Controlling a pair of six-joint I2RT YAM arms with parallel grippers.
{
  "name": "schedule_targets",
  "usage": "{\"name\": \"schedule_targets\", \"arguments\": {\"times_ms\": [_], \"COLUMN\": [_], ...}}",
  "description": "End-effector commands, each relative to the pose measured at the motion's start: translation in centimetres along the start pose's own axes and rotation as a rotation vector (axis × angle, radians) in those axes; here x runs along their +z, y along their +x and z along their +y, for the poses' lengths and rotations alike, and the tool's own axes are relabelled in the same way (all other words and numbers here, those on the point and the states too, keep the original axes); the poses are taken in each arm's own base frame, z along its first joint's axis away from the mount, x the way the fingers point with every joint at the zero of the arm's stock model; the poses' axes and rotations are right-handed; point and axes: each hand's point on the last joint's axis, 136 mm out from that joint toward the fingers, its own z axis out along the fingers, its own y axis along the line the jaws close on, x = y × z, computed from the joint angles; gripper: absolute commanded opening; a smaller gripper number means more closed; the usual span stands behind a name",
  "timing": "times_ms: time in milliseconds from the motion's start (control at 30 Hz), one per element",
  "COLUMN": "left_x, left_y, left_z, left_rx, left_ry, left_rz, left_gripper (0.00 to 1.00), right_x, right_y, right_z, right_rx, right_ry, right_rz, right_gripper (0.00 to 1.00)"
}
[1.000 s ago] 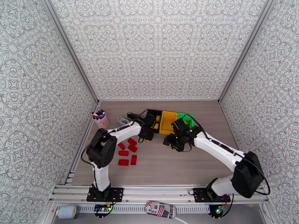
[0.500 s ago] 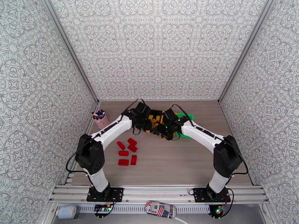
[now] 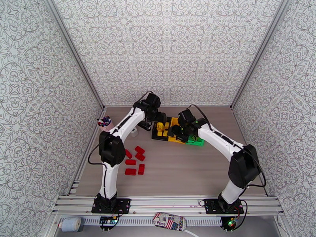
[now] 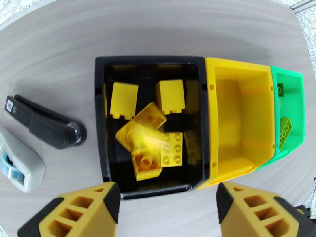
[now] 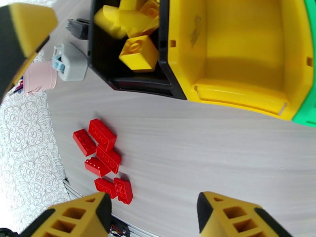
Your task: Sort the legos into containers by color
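While six red legos (image 5: 103, 160) lie loose on the near table, well apart from the bins, they look next. Beyond them the right gripper (image 5: 152, 204) hangs before the row, jaws parted and empty. The left gripper (image 4: 166, 196) — jaws wide, nothing held — hovers above the black bin (image 4: 100, 115), where yellow legos (image 4: 152, 145) pile, one blurred as if tumbling. Best lift straight up, minding the neighbouring arm. The yellow bin (image 4: 237, 115) is bare; the green bin (image 4: 293, 95) holds green bricks. A pink pen cup (image 3: 106, 126) stands off left — no obstacle.

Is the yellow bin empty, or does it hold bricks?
Empty: the yellow bin has a bare floor in both wrist views; the yellow bricks lie in the black bin beside it.
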Motion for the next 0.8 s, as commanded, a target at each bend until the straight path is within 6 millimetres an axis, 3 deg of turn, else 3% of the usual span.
{"name": "schedule_targets", "arguments": {"times_ms": [0, 233, 400, 600, 767], "left_x": [-3.1, -6.2, -8.2, -10.0, -10.3], "left_y": [0.6, 6.7, 12.3, 19.1, 24.2], "left_z": [0.5, 3.1, 5.3, 7.4, 8.3], "left_rx": [-0.017, -0.112, -0.186, -0.306, -0.371], "left_ry": [-0.029, -0.103, -0.166, -0.196, -0.214], "left_rz": [-0.022, -0.013, 0.008, 0.030, 0.069], "left_gripper": [0.71, 0.77, 0.81, 0.85, 0.86], "right_x": [-0.4, 1.2, 4.0, 6.5, 8.0], "right_y": [1.2, 2.4, 4.6, 6.7, 8.9], "right_z": [-0.4, -0.1, 1.0, 4.0, 5.9], "right_rx": [-0.023, -0.055, -0.117, -0.218, -0.279], "right_ry": [-0.003, -0.019, -0.009, -0.003, -0.002], "right_rz": [0.038, 0.084, 0.181, 0.258, 0.304], "right_gripper": [0.63, 0.63, 0.62, 0.62, 0.63]}}
